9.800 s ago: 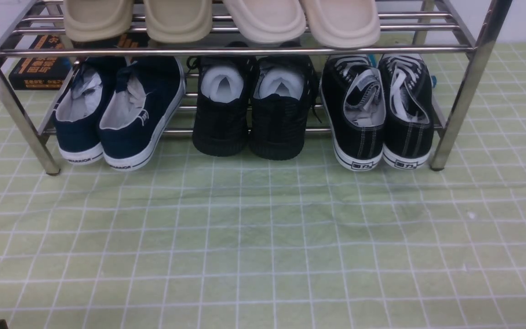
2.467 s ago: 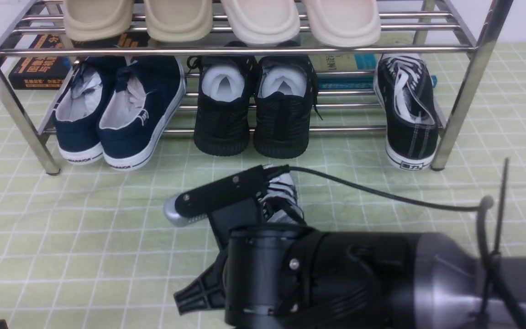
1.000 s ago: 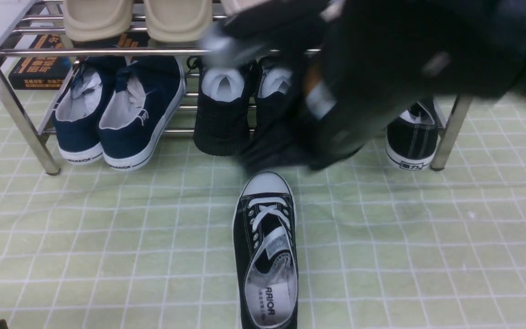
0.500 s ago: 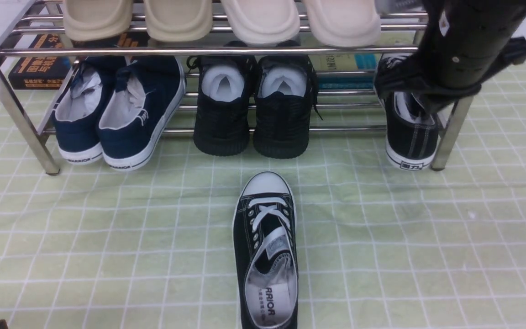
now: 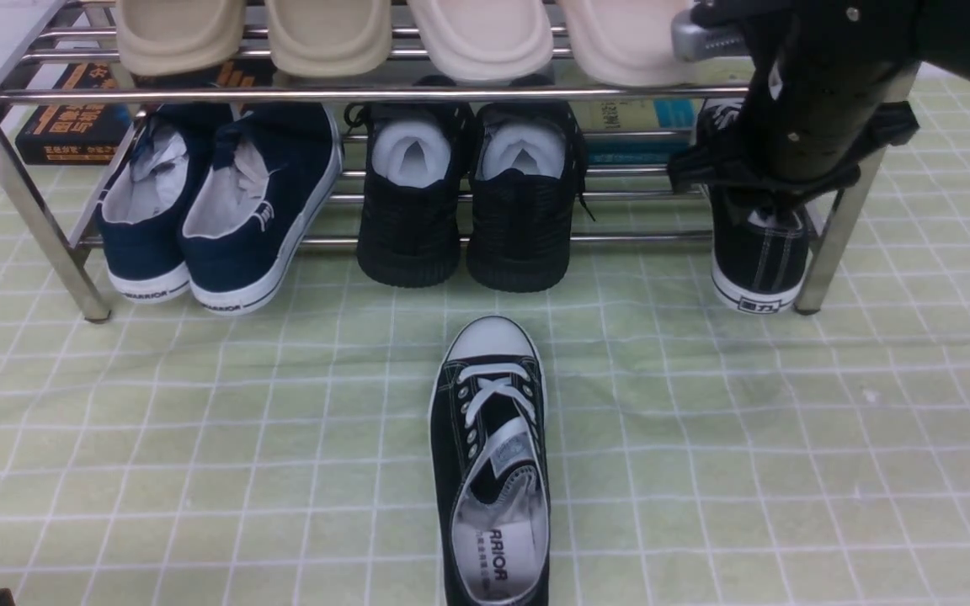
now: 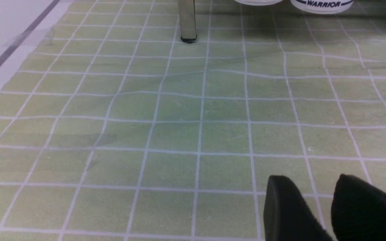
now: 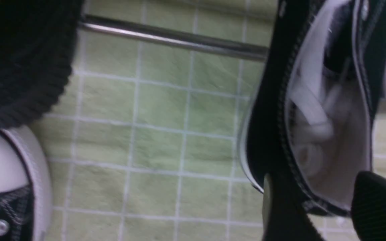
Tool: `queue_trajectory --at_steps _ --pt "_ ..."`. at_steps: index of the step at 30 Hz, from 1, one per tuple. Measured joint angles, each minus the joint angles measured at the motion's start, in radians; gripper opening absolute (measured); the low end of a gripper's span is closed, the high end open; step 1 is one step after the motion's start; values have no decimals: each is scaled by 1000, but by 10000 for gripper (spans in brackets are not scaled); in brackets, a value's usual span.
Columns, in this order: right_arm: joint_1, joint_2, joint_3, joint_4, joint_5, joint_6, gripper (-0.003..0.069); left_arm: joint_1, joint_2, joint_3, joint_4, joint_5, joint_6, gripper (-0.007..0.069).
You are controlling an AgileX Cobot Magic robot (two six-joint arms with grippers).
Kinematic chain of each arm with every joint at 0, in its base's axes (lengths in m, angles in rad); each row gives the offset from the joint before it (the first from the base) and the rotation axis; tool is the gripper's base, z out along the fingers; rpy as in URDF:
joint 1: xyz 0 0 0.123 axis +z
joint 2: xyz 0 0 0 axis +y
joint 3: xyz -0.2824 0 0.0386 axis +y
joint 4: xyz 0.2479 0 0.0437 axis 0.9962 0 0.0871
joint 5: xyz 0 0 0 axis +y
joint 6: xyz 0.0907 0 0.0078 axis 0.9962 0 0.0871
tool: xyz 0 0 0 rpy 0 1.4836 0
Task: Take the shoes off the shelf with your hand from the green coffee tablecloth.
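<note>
One black canvas sneaker (image 5: 489, 459) with a white toe cap lies on the green checked cloth (image 5: 199, 438) in front of the chrome shelf (image 5: 418, 93), toe toward the shelf. Its mate (image 5: 759, 257) stands on the lower tier at the right end, against the right leg. My right gripper (image 5: 780, 189), the large black hand, hangs over that shoe's opening. In the right wrist view it (image 7: 320, 180) is open, with the shoe's heel (image 7: 327, 117) between the fingers (image 7: 280, 207). My left gripper (image 6: 310, 179) is open and empty, low over the cloth (image 6: 179, 110).
A navy pair (image 5: 215, 210) and a black mesh pair (image 5: 468, 202) fill the lower tier's left and middle. Beige slippers (image 5: 401, 34) sit on the top tier. Books (image 5: 72, 118) lie behind the shelf. A shelf leg (image 6: 187, 20) shows in the left wrist view.
The hand carried one sneaker off the shelf, left it on the cloth, swung back to the right end, and has now dropped lower over the second sneaker.
</note>
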Motion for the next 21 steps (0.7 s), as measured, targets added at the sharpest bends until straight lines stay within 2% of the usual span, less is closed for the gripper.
queue_trajectory --at_steps 10,14,18,19,21 --pt "0 78 1 -16 -90 0 323 0 0 0 0 0 0 239" --pt "0 118 2 -39 -94 0 298 0 0 0 0 0 0 239" --pt "0 133 2 -71 -87 0 188 0 0 0 0 0 0 239" --pt "0 133 2 -73 -86 0 181 0 0 0 0 0 0 239" --pt "0 128 2 -83 -69 -3 52 0 0 0 0 0 0 239"
